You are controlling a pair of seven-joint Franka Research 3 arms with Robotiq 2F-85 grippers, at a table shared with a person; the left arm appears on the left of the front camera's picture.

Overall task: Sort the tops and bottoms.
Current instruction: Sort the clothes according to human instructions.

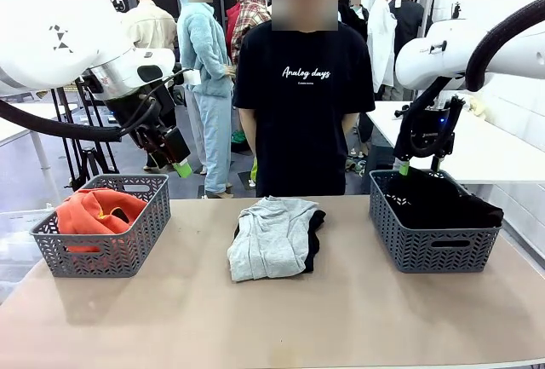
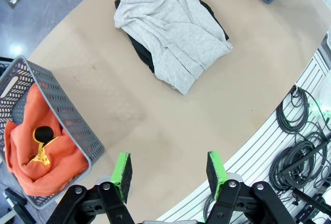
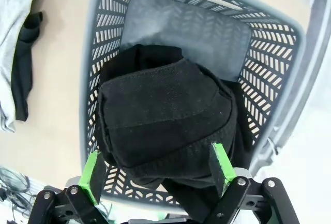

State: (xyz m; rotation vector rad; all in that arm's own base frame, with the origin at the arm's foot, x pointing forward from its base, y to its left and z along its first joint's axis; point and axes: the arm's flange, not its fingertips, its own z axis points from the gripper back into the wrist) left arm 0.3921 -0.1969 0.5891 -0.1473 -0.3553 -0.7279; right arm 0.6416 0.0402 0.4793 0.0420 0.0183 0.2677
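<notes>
Two grey baskets flank the grey sweatshirt (image 1: 271,237), which lies folded mid-table (image 1: 255,318), and we sweep across from the left. Farthest left of the sweatshirt sits the left basket (image 1: 98,254), with the orange hoodie (image 1: 98,210) bunched inside it and rising over the rim. Above that basket, up and to the left of the sweatshirt, we see the left gripper (image 2: 168,172) hanging in the air, its green pads spread wide with nothing between them. Under the sweatshirt we spot a black garment (image 1: 313,237), its edge peeking out along the sweatshirt's right side. Beyond the sweatshirt, at the far edge, a person (image 1: 304,105) stands with arms down. To the right of the sweatshirt sits the right basket (image 1: 430,250), with the black bottoms (image 1: 443,205) heaped inside. Over it, the right gripper (image 3: 154,151) hovers with its fingers set wide, gripping nothing.
</notes>
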